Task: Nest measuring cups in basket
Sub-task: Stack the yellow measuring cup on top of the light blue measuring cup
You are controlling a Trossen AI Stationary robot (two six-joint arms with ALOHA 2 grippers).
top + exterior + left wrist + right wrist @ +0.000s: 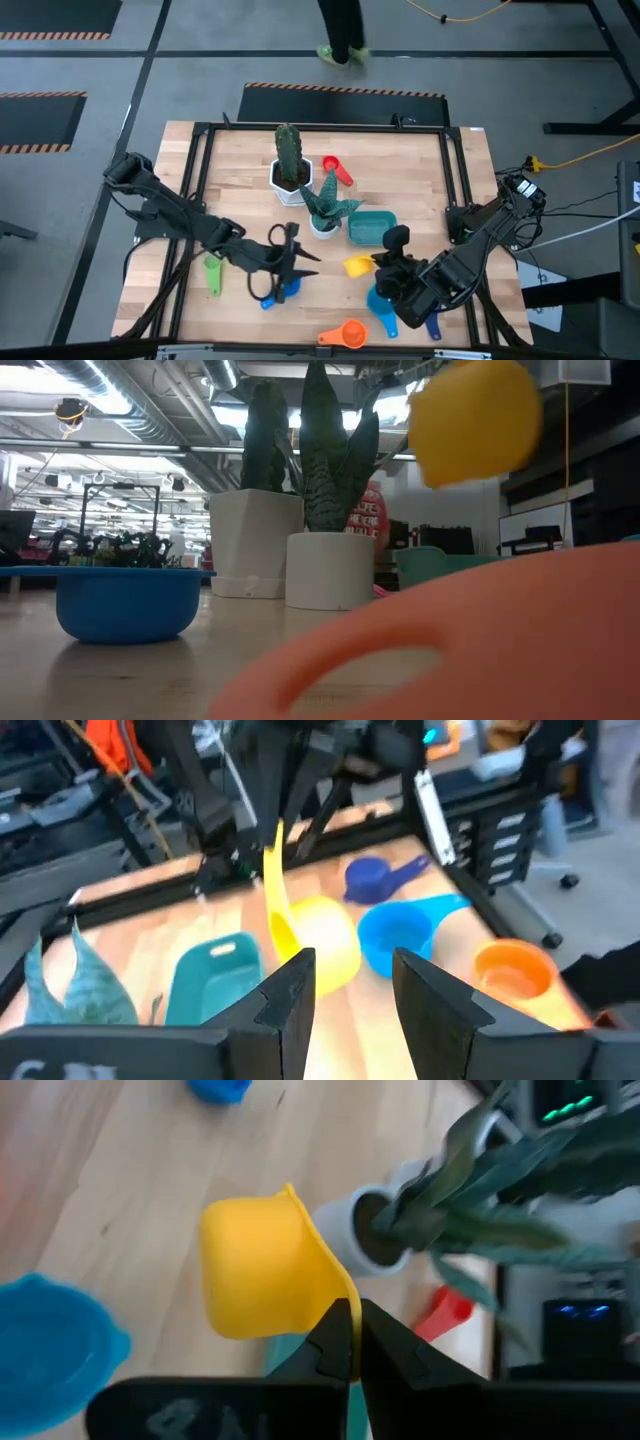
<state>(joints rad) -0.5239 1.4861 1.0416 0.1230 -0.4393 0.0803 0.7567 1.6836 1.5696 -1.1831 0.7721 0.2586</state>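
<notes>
The right gripper (355, 1342), clamped on the yellow cup's (262, 1265) handle, needed to hold it out for the left gripper to take before letting go, while the left gripper (297, 262) moved in with its fingers apart.

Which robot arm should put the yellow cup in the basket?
The left one, probably, after taking the cup from the right. The right gripper is shut on the yellow cup's handle, lifted beside the teal basket. The left gripper is open, holding nothing.

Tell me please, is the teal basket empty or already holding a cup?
Empty: the high view shows the basket with nothing inside; the yellow cup hangs beside it.
</notes>
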